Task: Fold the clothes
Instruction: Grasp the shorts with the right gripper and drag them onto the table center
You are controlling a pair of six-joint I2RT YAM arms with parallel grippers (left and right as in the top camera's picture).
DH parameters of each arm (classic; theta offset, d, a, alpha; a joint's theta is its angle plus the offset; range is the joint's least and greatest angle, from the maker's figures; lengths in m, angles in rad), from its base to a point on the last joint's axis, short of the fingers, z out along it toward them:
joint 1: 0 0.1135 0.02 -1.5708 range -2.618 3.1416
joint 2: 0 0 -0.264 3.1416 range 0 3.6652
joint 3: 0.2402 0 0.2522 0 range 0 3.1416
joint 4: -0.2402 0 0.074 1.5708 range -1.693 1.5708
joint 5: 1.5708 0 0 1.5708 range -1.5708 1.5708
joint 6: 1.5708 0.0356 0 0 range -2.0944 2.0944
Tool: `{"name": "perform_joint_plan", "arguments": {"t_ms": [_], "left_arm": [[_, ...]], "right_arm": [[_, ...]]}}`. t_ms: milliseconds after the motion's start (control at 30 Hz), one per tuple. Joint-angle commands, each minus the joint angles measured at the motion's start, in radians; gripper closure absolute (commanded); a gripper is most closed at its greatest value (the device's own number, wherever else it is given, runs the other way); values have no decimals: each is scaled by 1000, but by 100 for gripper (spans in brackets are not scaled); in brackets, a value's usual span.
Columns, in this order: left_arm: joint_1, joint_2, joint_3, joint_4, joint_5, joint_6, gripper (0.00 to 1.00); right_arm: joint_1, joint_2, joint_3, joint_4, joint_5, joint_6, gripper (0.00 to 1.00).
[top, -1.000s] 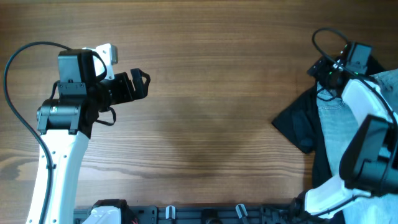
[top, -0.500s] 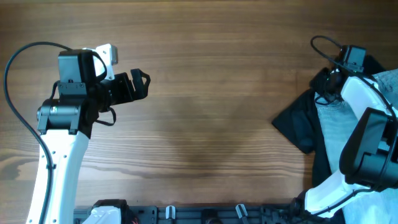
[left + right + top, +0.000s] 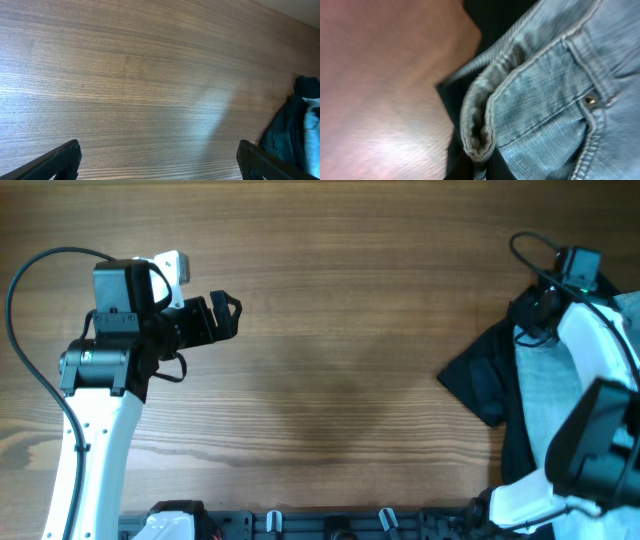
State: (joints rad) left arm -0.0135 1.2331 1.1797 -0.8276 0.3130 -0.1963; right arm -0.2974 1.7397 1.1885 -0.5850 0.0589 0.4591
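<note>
Denim shorts (image 3: 545, 100) are lying bunched on the black garment (image 3: 475, 385) at frame right, needing a firm waistband pinch from the right gripper (image 3: 528, 312), its jaws nearly shut, while the left gripper (image 3: 232, 318) is hovering wide open.

Robotics lab bench, wood-grain table (image 3: 330, 300), white left arm (image 3: 95, 440), white right arm (image 3: 590, 345), black cable (image 3: 10, 308), mounting rail (image 3: 330, 526)

You have the light-blue faded denim shorts (image 3: 545, 385) lying rumpled and unfolded at the right edge of the table (image 3: 330, 330), on top of the black garment (image 3: 472, 380). The black fabric spreads out from under them toward the table's middle in a pointed flap. Close up, the shorts' edge curls into a thick rolled fold, with pale stitched seams and a small metal rivet (image 3: 590, 101).
</note>
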Motion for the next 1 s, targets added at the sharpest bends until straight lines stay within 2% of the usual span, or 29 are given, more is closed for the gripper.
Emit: {"name": "perform_joint_plan", "arguments": {"t_ms": [0, 133, 300, 400, 500, 567, 600, 667, 733, 867, 967], "left_arm": [[5, 1, 20, 0, 16, 2, 0], [5, 1, 20, 1, 16, 2, 0], [8, -35, 37, 3, 8, 2, 0], [48, -85, 82, -10, -37, -94, 0], [130, -160, 131, -19, -39, -127, 0], [212, -227, 166, -30, -77, -126, 0], [240, -247, 172, -30, -84, -126, 0], [301, -297, 179, -28, -86, -126, 0], [336, -324, 179, -33, -86, -122, 0], [343, -319, 179, -56, -58, -96, 0], [314, -253, 178, -63, 70, -76, 0]], "right_arm": [[0, -117, 45, 13, 23, -11, 96], [0, -203, 61, 75, -54, -45, 96], [74, -301, 275, 48, -389, -65, 96], [249, -313, 415, -8, -411, -64, 96], [488, -304, 442, -6, -377, -36, 96], [735, -242, 442, -11, -303, -10, 96], [810, -211, 442, -11, -291, -11, 90], [948, -140, 442, -9, -272, -19, 47], [1023, -99, 442, -14, -210, -41, 32], [1003, -130, 444, -29, -69, -42, 26], [924, -206, 444, -80, -25, -43, 25]]}}
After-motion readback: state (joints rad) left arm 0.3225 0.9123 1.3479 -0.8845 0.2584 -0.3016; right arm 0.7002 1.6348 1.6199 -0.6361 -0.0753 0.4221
